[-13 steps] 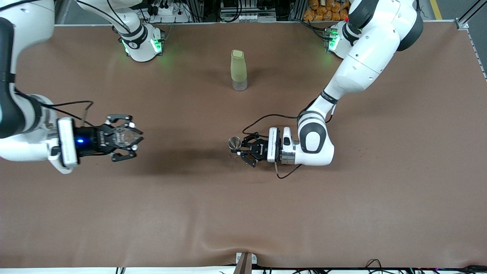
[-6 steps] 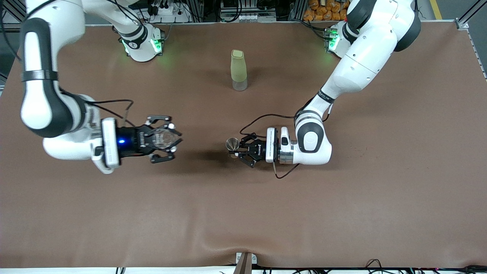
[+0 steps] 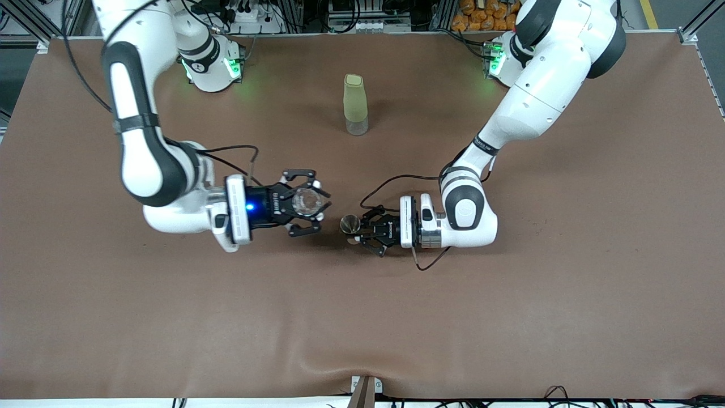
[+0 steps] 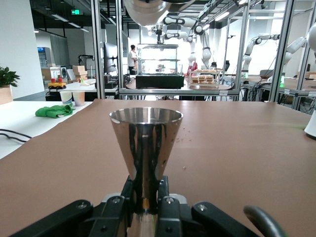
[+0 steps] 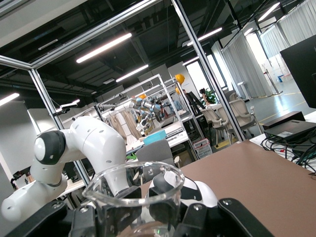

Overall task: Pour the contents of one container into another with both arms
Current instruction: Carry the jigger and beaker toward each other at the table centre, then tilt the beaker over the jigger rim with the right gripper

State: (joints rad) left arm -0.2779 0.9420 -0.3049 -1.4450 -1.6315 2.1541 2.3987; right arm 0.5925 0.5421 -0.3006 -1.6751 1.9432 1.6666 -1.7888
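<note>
- The table (image 3: 362,317) is covered by a brown mat that ripples slightly along the edge nearest the front camera, where a small metal bracket (image 3: 363,390) sits at mid-edge.
- Mid-table, the left gripper (image 3: 358,229) pinches a steel jigger (image 3: 349,224) at its narrow waist, mouth upward; in the left wrist view the black fingers (image 4: 116,210) press on the jigger's (image 4: 145,148) stem from both sides.
- Just beside it, toward the right arm's end of the table, the right gripper (image 3: 310,205) has its fingers closed around a clear glass cup (image 3: 307,202), held above the mat; the right wrist view shows the cup's (image 5: 133,195) rim upright between the fingers (image 5: 237,217).
- Farther from the front camera, a tall pale-green bottle (image 3: 355,105) with a clear base stands alone, well apart from both grippers.
- At the table's farthest edge both arm bases (image 3: 212,65) glow green, with cables and metal framing past them.
- The wrist views show an open lab hall with aluminium frames, ceiling strip lights and other robot arms.
</note>
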